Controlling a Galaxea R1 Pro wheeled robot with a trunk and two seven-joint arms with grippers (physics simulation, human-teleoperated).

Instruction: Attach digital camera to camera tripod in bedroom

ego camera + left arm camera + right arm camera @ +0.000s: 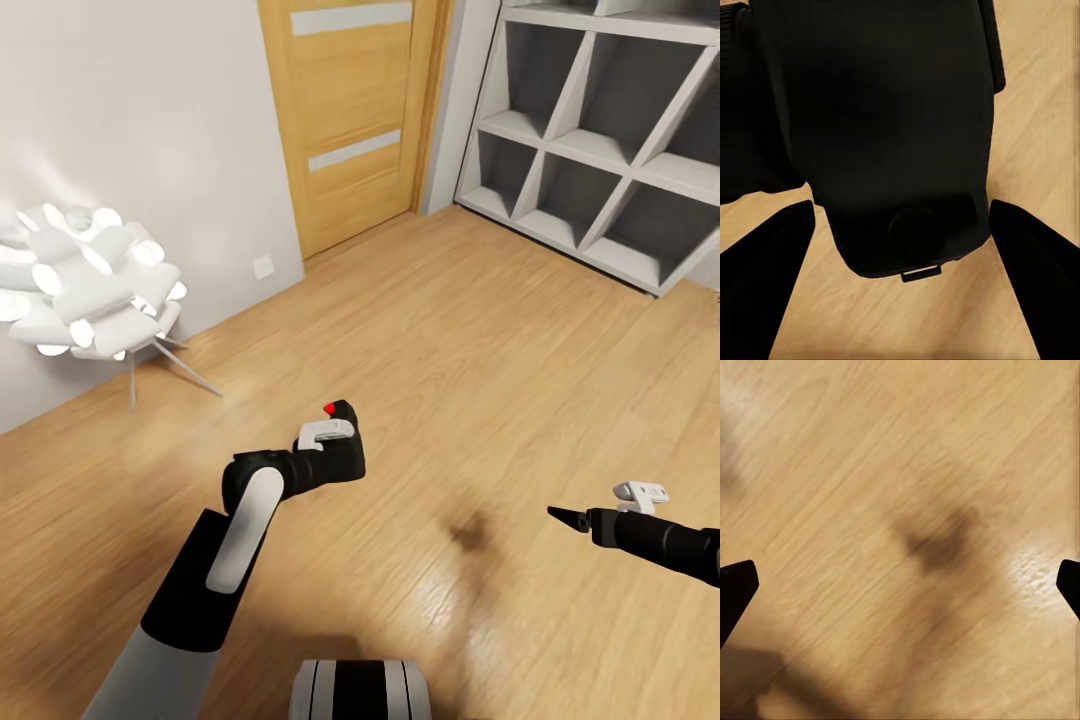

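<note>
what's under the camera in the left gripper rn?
Bare wood plank floor shows beneath the digital camera, which sits between the left gripper's fingers above the floor. The camera body covers the patch straight below it, so that spot cannot be checked.

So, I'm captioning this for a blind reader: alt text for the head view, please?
The left gripper holds the black digital camera, red button up, above a light wood floor. The right gripper hangs empty; a wooden door, grey cube shelf and white petal lamp stand behind.

Head view looks down over the floor; both wrist views face it closely
</note>
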